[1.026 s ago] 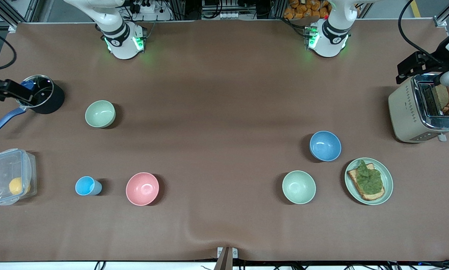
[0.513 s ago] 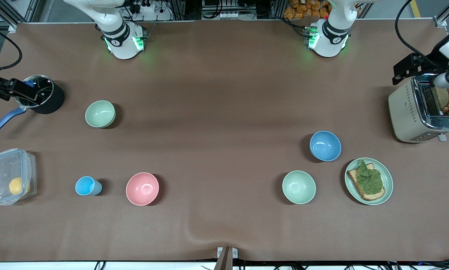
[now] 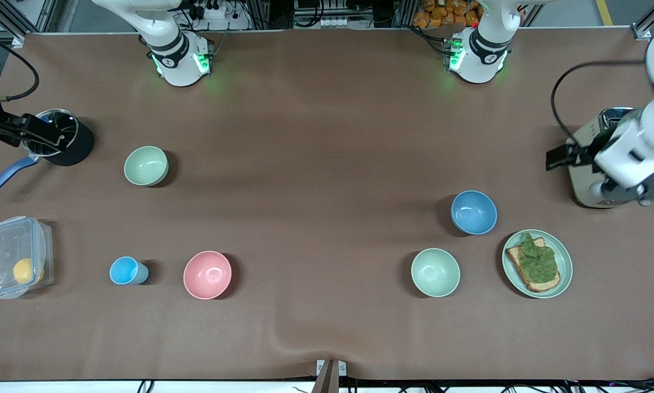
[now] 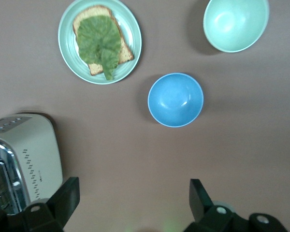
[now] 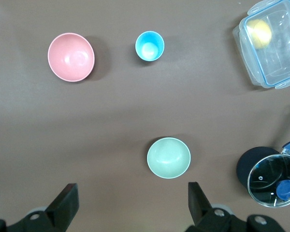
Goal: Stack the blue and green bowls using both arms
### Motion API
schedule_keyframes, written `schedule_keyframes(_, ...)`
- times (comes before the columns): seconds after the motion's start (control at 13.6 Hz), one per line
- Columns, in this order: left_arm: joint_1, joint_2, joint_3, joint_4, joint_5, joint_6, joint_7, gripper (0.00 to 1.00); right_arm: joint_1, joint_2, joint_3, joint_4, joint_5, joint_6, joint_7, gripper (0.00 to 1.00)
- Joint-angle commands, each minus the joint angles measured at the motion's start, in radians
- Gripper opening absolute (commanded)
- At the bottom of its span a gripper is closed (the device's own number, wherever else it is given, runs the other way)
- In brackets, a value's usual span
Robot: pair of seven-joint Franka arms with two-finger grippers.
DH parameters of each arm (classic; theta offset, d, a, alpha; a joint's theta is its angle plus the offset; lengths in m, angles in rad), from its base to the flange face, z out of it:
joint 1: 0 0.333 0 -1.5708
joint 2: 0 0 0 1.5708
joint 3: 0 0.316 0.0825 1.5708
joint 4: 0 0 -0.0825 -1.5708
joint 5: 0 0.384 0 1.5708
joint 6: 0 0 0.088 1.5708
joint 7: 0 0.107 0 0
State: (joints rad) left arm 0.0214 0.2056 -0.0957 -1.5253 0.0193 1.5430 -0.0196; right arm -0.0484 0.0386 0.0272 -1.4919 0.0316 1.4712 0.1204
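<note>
Over the last second the left gripper was swung off the toaster toward the blue bowl, fingers spread wide and empty. The right gripper, open and empty too, was drawn slightly off the pot. The green bowl sat untouched on the worktop, nearer the front camera than the blue one; stacking was judged not begun.

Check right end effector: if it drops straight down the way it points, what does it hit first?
Likely bare table. The open right end effector points down beside the green bowl, which sits just off that line; depth is unclear.
</note>
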Motion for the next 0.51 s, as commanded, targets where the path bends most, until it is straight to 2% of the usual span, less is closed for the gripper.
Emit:
schedule_keyframes(0.0, 0.0, 0.093, 0.001, 0.019, 0.03, 0.038, -0.022, 1.0, 0.004, 0.0, -0.001, -0.01, -0.021, -0.017, 0.01, 1.0)
schedule_keyframes(0.07, 0.002, 0.115, -0.001, 0.008, 0.031, 0.08, -0.029, 1.0, 0.004, 0.007, -0.001, -0.01, -0.019, -0.012, 0.01, 1.0)
schedule_keyframes(0.22, 0.008, 0.149, -0.001, -0.037, 0.031, 0.126, -0.03, 1.0, 0.001, 0.136, -0.001, 0.019, -0.027, 0.011, -0.001, 1.0)
schedule_keyframes(0.44, 0.008, 0.103, -0.004, -0.209, 0.031, 0.282, -0.034, 1.0, 0.004, 0.147, -0.003, 0.03, -0.021, 0.012, -0.002, 1.0)
